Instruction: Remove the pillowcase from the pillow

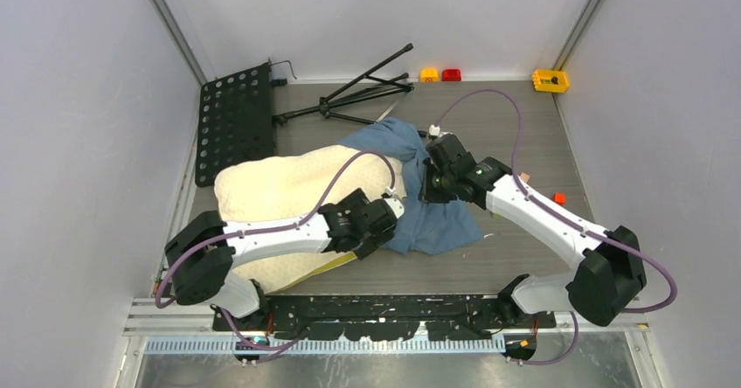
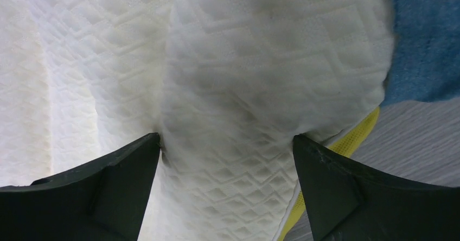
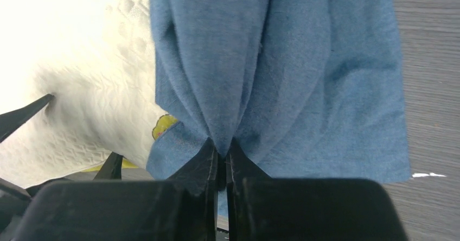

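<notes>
Pillowcase (image 1: 441,224): dusty blue cloth, creased, bunched at the pillow's right end and spilling onto the table (image 1: 524,135) to the pillow's right. Pillow (image 1: 288,183): cream quilted cushion with yellow piping, lying flat, nearly all of its length bare. Right gripper (image 3: 221,146): at the pillow's right end, clenched on a gathered pleat of the blue cloth, which fans out from between the closed fingers. Left gripper (image 2: 228,140): on the pillow's near right corner, jaws spread wide, a quilted bulge swelling between them. It looks to be pressing the pillow down rather than pinching it. Progress, as judged: the greater part is done, the case being drawn back to the last end. Whether a corner of the pillow is still inside the cloth cannot be told, since arms and folds cover that join. Remaining, as judged: draw the cloth away to the pillow's right until the two lie apart, the pillow being kept from sliding along. Also present: a black perforated panel (image 1: 234,119) beyond the pillow's far left, and a folded black stand (image 1: 358,95) beyond its far side.
</notes>
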